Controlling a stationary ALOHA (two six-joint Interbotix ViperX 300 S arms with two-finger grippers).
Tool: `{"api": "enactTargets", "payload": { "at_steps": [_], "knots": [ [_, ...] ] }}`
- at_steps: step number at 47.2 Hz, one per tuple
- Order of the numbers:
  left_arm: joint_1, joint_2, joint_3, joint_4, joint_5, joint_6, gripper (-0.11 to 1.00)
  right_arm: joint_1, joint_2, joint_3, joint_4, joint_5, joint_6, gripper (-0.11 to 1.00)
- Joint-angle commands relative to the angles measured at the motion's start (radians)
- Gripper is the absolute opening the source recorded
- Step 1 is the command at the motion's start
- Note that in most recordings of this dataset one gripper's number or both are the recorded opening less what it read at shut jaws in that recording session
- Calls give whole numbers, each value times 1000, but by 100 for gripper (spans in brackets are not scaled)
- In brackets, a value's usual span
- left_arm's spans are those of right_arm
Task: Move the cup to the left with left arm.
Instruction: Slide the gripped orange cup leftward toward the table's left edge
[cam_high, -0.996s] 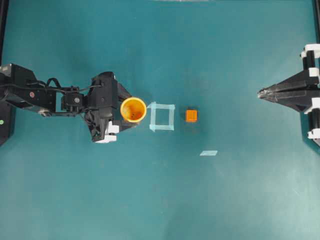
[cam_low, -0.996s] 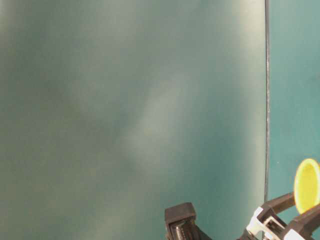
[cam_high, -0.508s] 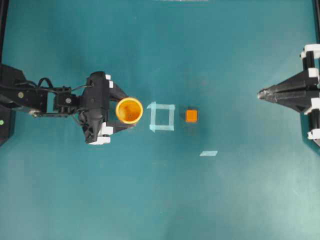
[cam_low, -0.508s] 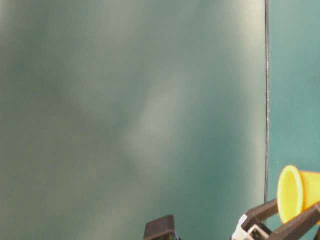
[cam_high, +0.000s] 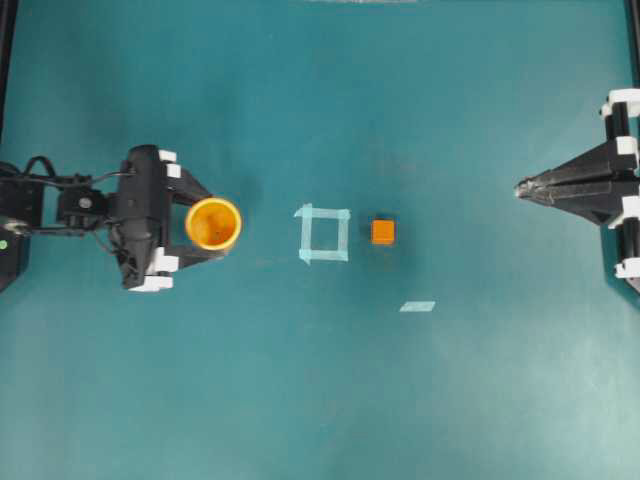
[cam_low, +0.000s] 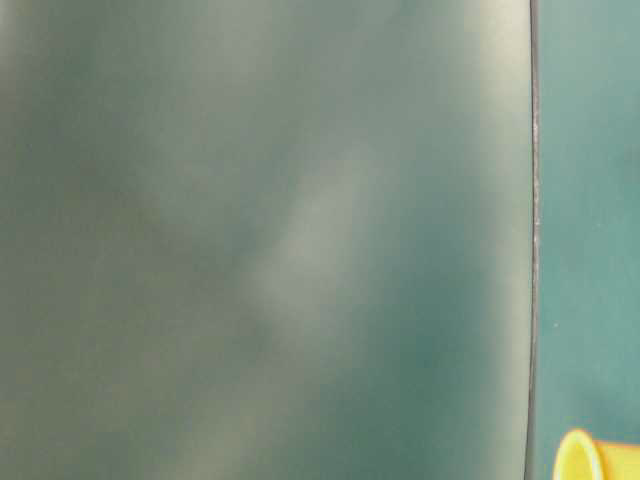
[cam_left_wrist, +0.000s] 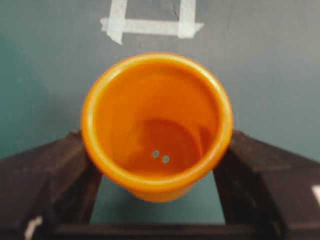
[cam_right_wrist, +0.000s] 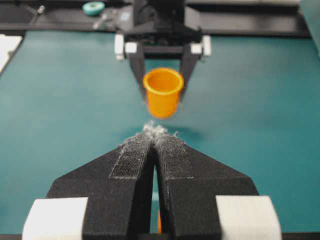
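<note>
The cup (cam_high: 213, 223), yellow-orange with a darker orange inside, sits between the black fingers of my left gripper (cam_high: 205, 225) at the table's left side. The left wrist view has its open mouth (cam_left_wrist: 156, 120) facing the camera, with one finger (cam_left_wrist: 55, 167) pressed on each side; the left gripper (cam_left_wrist: 157, 167) is shut on it. From the right wrist view the cup (cam_right_wrist: 163, 92) seems to hang slightly above the table, its shadow below. Its rim (cam_low: 580, 460) also enters the table-level view. My right gripper (cam_high: 520, 186) rests shut at the right edge, pads together (cam_right_wrist: 155, 132).
A pale tape square (cam_high: 323, 233) marks the table's middle, with a small orange cube (cam_high: 383, 231) just right of it. A short tape strip (cam_high: 417, 306) lies lower right. The tape square (cam_left_wrist: 150, 25) lies beyond the cup in the left wrist view.
My left arm has drawn back to the left with the cup in its grip, away from the tape square. The right arm and the cube have not moved.
</note>
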Motion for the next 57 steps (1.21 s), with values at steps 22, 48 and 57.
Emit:
{"api": "enactTargets", "payload": {
  "at_steps": [22,48,57],
  "knots": [
    [-46,-207,112,2,124,-17,64,0,9,-37,2,-5,3,0],
    [-52,-571,241,2,357,-17,64,0,15,-38,2,-12,6,0],
    [-51,-732,255,2,443,-17,64,-2,21,-38,2,-12,6,0]
  ]
}}
